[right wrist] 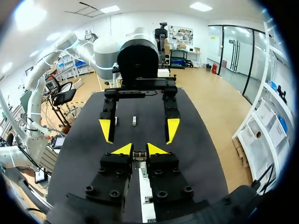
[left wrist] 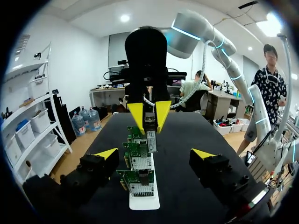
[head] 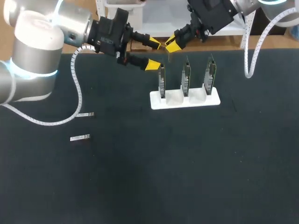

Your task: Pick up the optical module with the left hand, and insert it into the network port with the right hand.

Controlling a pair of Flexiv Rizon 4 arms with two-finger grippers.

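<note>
The right gripper is clamped on a module, held by its back end so its nose hangs free toward the cards in the rack, apparently for insertion. The left gripper stands open, empty, just beside. Two spare modules lie well aside.

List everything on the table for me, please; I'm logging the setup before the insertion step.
loose optical modules: 2, silver, lying flat left of the holder
held optical module: 1, silver, between the right claw's fingers
network cards: 3, green, upright in the holder
holder: 1, white, mid-table
table: 1, black
left claw: 1, yellow-tipped, open, by the leftmost card
right claw: 1, yellow-tipped, shut on the held module
</note>
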